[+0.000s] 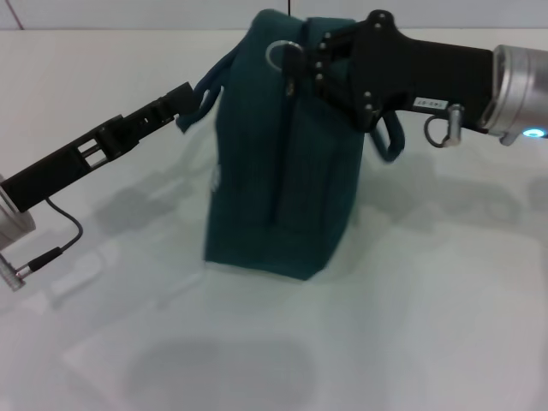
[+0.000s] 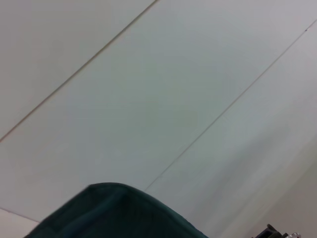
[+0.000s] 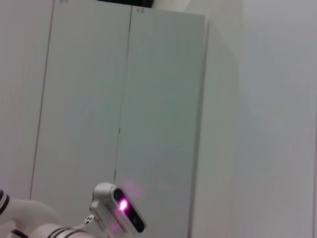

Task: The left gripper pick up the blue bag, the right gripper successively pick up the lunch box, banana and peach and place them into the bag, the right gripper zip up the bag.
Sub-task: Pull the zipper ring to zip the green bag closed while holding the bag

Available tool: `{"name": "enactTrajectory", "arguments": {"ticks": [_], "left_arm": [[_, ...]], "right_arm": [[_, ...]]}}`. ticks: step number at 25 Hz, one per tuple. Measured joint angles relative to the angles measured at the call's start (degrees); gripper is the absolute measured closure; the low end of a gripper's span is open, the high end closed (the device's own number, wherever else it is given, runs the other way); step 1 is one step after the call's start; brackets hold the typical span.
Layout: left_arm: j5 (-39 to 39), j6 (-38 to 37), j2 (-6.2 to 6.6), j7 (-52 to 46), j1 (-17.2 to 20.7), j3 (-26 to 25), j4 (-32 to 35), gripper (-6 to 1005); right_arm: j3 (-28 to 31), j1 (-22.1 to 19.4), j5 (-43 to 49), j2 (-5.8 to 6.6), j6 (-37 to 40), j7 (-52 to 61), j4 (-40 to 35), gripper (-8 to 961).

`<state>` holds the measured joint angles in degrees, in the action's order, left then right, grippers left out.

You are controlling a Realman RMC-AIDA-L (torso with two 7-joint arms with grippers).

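The blue bag (image 1: 282, 154) stands upright on the white table (image 1: 411, 325), near the far side and about central. My left gripper (image 1: 182, 101) reaches in from the left and is open at the bag's left handle (image 1: 208, 94), not yet holding it. My right gripper (image 1: 301, 60) is at the top of the bag, its tips beside the metal zipper ring (image 1: 279, 54). They are together, but I cannot tell whether they grip the ring or only touch it.

Handling judgement: the bag is soft fabric and sags where unsupported; the walls will fold if pushed. It looks full enough to stand, so I expect moderate weight. The ring is small, hard and likely slippery; it is the proper hold for zipping, pulled along the seam while the left handle stays taut.

Not seen: lunch box, banana and peach; presumably inside, unconfirmed. The zipper track is hidden behind my right gripper, so its closure cannot be judged. The left wrist view shows only a corner of the bag; the right wrist view shows a cabinet (image 3: 148, 99).
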<state>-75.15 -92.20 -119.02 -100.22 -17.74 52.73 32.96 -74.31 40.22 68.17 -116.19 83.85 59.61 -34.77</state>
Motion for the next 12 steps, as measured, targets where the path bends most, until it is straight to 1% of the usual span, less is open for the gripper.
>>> {"name": "enactTrajectory", "arguments": {"ticks": [4,8,12], "left_arm": [[-0.03,0.00,0.25,0.02,0.29,-0.01,-0.06,124],[-0.61,0.12,0.58,0.17,0.59,-0.01,-0.30,124],[-2.41,0.32,0.64,1.59,0.89,-0.05,-0.07,124]], "right_arm": [[-1.85,0.17,-0.75,0.00,-1.13,-0.20,0.00,916],[-2.27,-0.20,-1.46,0.00,-1.38,-0.38,0.71,915],[-2.73,-0.26,-2.39,0.01,-1.37,-0.57,1.54,913]]}}
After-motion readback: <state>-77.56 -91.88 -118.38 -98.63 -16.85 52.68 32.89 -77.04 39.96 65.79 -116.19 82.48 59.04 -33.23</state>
